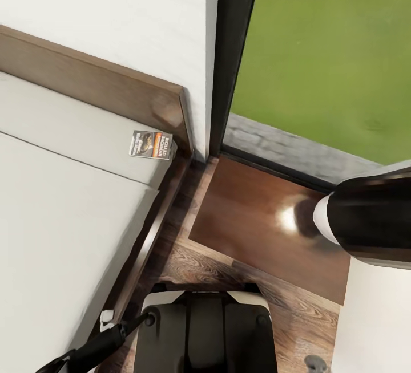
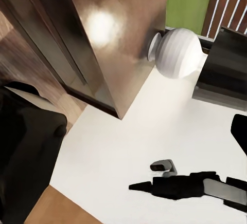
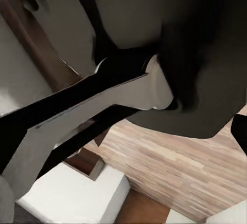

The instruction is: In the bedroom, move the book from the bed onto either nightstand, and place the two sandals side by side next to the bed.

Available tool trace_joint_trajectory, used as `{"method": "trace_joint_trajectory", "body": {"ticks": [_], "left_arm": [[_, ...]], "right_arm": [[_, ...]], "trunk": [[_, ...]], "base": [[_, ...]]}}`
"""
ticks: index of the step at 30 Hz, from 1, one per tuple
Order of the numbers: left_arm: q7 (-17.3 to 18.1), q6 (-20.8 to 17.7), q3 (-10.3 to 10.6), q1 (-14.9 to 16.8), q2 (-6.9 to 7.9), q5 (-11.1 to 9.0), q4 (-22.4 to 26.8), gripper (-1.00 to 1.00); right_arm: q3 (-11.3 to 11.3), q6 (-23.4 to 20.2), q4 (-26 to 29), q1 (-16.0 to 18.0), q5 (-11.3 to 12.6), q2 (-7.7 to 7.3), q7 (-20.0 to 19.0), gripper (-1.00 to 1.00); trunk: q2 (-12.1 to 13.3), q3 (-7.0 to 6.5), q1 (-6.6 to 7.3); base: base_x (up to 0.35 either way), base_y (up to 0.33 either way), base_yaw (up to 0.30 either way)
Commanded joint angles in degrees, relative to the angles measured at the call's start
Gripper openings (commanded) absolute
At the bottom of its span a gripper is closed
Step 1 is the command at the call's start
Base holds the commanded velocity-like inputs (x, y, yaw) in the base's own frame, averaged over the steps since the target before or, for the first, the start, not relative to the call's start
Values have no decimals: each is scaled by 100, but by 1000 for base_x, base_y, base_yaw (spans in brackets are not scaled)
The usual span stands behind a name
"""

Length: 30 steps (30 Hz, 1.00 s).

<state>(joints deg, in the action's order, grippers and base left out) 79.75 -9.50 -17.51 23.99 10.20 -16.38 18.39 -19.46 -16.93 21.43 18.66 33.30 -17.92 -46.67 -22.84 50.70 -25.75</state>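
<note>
Off-white mattress fills the left of my head view, and the book (image 1: 152, 145) lies flat on it at the far corner, close to the headboard (image 1: 103, 85) and just inside the bed (image 1: 149, 236) frame's edge. Its dark cover with the orange band and white lettering faces up. Nothing is touching it.

Right of that corner, across a narrow strip of plank floor (image 1: 228, 282), stands the nightstand (image 1: 257, 219), its glossy brown top catching a bright glare. It sits against a tall dark-framed window (image 1: 237, 59) with grass beyond. A white wall (image 1: 114, 13) rises behind the headboard.

At the right edge, a black and white table lamp stands on the nightstand's far end. Low in the view I see my trunk (image 1: 205, 333), and my left arm (image 1: 97, 347) runs down towards the bottom left corner beside the bed frame.

From the left wrist camera I get the nightstand's glossy top and dark side, a white surface, the lamp's round white base (image 2: 177, 53) and dark robot parts. The right wrist camera shows robot links up close over light plank flooring. I cannot tell from any of these whether either gripper's fingers are apart or together.
</note>
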Motion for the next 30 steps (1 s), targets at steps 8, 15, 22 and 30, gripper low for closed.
{"method": "trace_joint_trajectory", "body": {"ticks": [8,15,22,30], "left_arm": [[23,-61,-7,2,-1,-7,-2,100],[19,-61,-7,2,-7,-6,-16,100],[15,-61,-7,0,-9,-6,-28,100],[14,-61,-7,2,-9,-7,-29,100]], "right_arm": [[-32,-585,763,-3,54,-24,-6,100],[12,-1003,777,4,53,-108,-1775,100],[34,-1262,775,5,53,-265,-1976,100],[33,-1278,736,6,45,-274,-1994,100]], "trunk": [[-8,5,-3],[-8,5,-3],[-8,5,-3],[-8,5,-3]], "base": [[0,0,0],[0,0,0],[0,0,0],[0,0,3]]}}
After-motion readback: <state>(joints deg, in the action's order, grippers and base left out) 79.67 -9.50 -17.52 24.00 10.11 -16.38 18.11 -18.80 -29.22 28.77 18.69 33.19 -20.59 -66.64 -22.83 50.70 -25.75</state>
